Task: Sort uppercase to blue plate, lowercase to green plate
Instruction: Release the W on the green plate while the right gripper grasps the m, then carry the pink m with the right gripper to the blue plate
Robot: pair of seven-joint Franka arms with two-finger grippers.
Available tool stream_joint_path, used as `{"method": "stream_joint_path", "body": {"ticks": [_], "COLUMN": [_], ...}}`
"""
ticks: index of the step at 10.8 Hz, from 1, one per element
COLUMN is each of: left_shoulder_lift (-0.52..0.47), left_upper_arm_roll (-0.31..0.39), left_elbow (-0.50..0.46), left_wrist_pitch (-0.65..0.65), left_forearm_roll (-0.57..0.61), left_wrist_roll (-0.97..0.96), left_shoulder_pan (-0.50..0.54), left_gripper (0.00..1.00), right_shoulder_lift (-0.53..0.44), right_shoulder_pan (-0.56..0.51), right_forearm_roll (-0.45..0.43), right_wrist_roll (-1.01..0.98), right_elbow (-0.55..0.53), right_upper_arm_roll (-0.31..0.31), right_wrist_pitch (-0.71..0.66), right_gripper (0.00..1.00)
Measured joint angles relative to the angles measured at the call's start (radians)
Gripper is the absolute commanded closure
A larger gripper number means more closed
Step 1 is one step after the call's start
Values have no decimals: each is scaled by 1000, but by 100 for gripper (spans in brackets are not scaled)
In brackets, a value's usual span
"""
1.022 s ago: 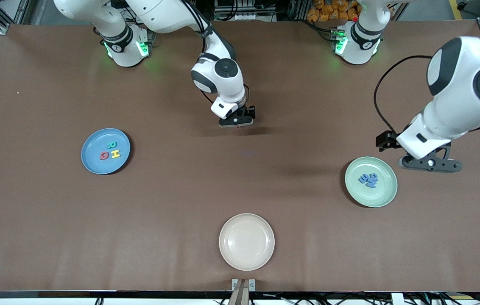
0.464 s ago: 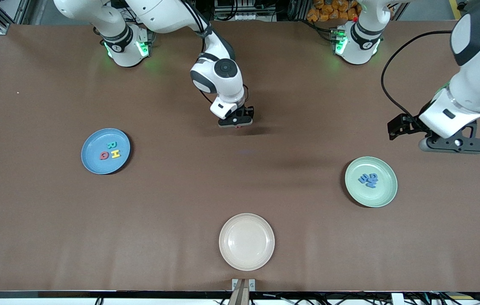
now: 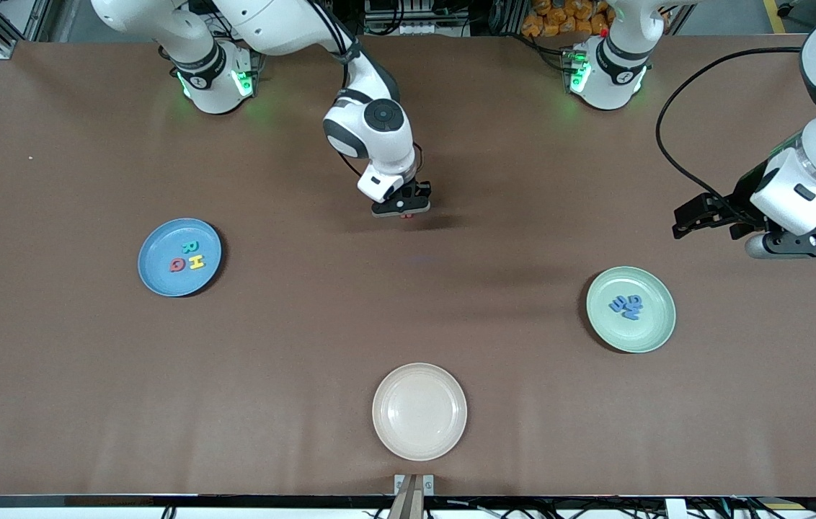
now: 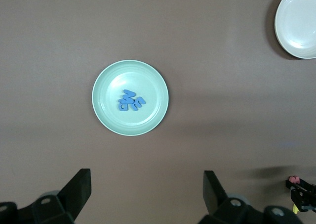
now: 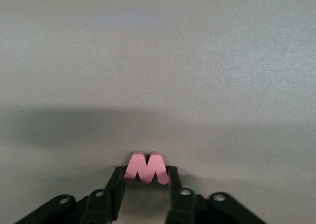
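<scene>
Red M (image 5: 146, 169) pinched between right fingers (image 5: 116, 187) at table; left fingers (image 4: 79, 187) wide.

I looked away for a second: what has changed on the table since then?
The left end effector has drawn away from the green plate toward the left arm's end of the table, open and empty. The right end effector has closed on the red M at mid-table. The plates, including the blue plate, and their letters stayed put.

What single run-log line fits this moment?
right pincer: gripping red M at table | left pincer: open, waiting above table | blue plate: R, H, Q | green plate: blue letters
</scene>
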Motion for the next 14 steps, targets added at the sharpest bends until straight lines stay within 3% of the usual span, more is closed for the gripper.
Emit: {"method": "stream_joint_path", "body": {"ticks": [4, 11, 14], "left_shoulder_lift": [-1, -5, -6], "left_upper_arm_roll": [0, 2, 2], "left_elbow": [31, 60, 63], "left_wrist_pitch": [-33, -74, -78], "left_forearm_roll": [0, 10, 17], "left_wrist_roll": [-1, -1, -1], "left_shoulder_pan": [0, 1, 1], "left_gripper": [0, 0, 0], "right_shoulder_lift": [0, -59, -100], "right_shoulder_pan": [-1, -143, -190], "right_forearm_roll": [0, 2, 53], "right_wrist_roll": [-3, -331, -664], "right_elbow": [1, 82, 61], "right_upper_arm_roll": [0, -12, -127], "right_wrist_pitch": [-3, -356, -400], "right_gripper": [76, 76, 76]}}
